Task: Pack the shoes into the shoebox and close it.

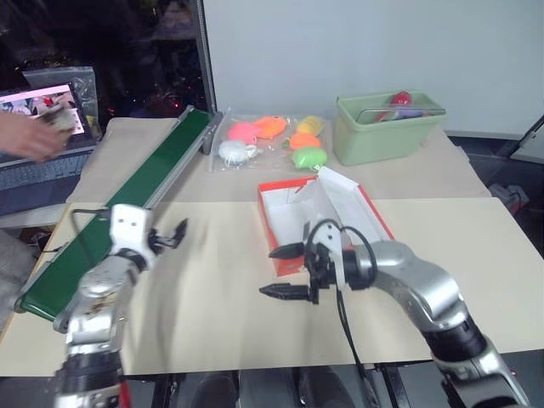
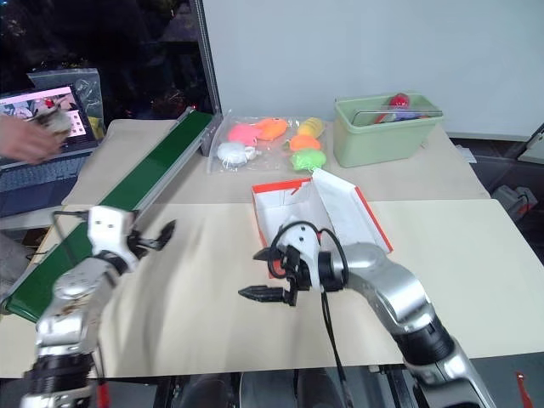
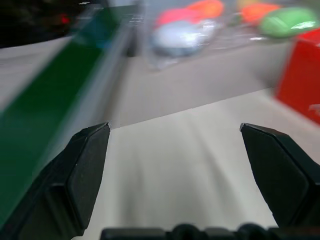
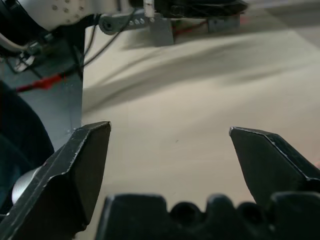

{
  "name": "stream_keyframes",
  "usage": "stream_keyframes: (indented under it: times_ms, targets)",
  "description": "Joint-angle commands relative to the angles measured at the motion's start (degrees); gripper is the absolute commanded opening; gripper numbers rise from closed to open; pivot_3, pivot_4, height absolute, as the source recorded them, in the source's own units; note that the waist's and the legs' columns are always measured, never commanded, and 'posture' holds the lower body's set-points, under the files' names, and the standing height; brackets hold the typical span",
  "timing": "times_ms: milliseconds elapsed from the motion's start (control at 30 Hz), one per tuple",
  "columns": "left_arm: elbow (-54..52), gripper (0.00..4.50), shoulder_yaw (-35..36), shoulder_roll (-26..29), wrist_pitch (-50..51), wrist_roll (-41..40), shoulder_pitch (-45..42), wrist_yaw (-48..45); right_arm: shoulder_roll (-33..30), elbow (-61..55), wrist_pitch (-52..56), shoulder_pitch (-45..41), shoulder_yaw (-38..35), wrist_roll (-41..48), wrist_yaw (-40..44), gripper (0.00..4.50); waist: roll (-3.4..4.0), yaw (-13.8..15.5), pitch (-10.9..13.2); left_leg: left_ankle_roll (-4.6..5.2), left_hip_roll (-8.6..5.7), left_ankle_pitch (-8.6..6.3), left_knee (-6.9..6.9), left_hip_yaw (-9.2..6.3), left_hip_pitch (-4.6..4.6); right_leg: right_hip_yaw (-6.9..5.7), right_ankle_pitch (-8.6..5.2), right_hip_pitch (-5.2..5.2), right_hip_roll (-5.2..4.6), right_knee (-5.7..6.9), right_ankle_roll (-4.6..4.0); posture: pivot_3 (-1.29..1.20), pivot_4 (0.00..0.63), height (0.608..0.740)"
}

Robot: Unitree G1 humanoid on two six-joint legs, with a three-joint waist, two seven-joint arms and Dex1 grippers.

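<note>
The shoebox [image 1: 319, 217] is sitting open mid-tabletop [image 1: 212, 314], its lid flap leaning back to the right; the right gripper [image 1: 287, 270] is partly blocking its front wall, jaws gaping wide and holding nothing. At the far left a person's hand [image 1: 34, 136] is gripping something pale, too blurred to identify. The left gripper [image 1: 170, 234] is hovering near the green conveyor strip [image 1: 144, 183], jaws spread and empty. The left wrist view is catching the box's red side [image 3: 300, 75].

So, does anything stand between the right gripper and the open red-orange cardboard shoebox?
Nothing visible does. The right gripper, its jaws open, is close to the near corner of the shoebox. Only the bare beige table cover lies around them.
</note>
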Motion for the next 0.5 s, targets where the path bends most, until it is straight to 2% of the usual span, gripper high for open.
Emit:
stream_keyframes:
  times_ms: [33,233,400,500]
  targets:
    - [-3.3,4.46,7.0,5.4,2.7,-4.5,3.8,-4.9,3.0,3.6,-4.6,-3.3,1.2,-2.2,0.3,4.50,0.01,0.2,0.0,0.00,-0.01,0.00,-0.01,0.00,-0.02,0.00,-0.02,-0.02,0.00,0.02,-0.02,0.00,0.150,0.729]
    - [3.0,4.46,15.0,13.5,2.5,-5.7,9.6,-10.9,8.3,9.4,-8.8,-6.0,1.6,-8.2,-5.6,4.50,0.06,0.4,0.0,-0.02,-0.04,-0.01,-0.04,0.02,-0.09,-0.03,-0.03,-0.11,-0.09,-0.01,-0.02,0.00,0.150,0.729]
    - [9.3,4.46,14.3,16.6,0.8,-5.9,8.3,-15.8,12.4,10.3,-8.4,-6.3,-0.5,-10.2,-11.9,4.50,0.08,0.6,0.1,-0.03,-0.03,-0.01,-0.04,0.03,-0.05,-0.06,-0.03,-0.10,-0.10,0.02,-0.05,0.00,0.150,0.729]
    - [13.8,4.46,13.1,17.5,-0.4,-6.9,4.1,-19.2,14.8,11.2,-8.2,-6.9,-2.1,-12.1,-17.4,4.50,0.08,0.6,0.1,-0.03,-0.03,-0.01,-0.04,0.04,-0.08,-0.06,-0.03,-0.14,-0.10,0.04,-0.06,0.00,0.150,0.729]
